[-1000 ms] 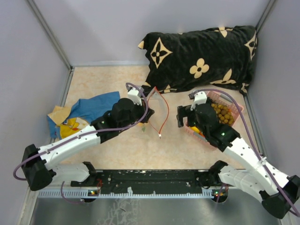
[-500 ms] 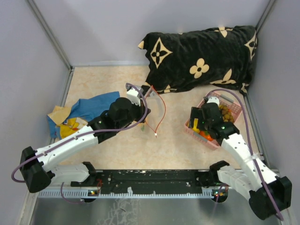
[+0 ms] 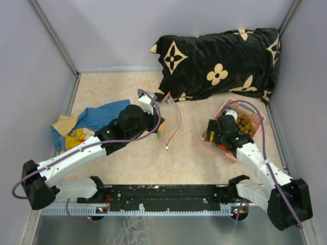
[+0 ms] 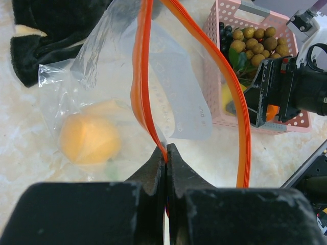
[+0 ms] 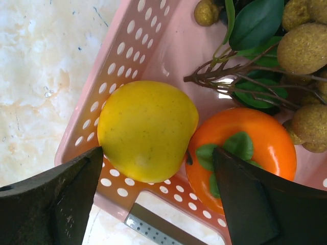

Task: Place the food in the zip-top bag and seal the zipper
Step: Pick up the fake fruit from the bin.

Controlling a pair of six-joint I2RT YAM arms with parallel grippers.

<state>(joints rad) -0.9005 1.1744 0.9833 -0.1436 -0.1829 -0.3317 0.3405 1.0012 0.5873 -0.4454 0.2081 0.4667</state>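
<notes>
My left gripper is shut on the orange-red zipper of the clear zip-top bag and holds its mouth open above the floor; it also shows in the top view. An orange peach lies inside the bag. My right gripper is open just above the pink basket, its jaws either side of the yellow lemon. The orange-red green-topped fruit lies beside the lemon. Brown-tan berries and dark grapes fill the basket's far end.
A black pillow with tan flowers lies at the back. A blue cloth with a yellow thing lies at the left. The pink basket stands at the right near the wall.
My right gripper has moved from near the bag back to the right and down over the basket. My left gripper has held the bag and shifted slightly.
</notes>
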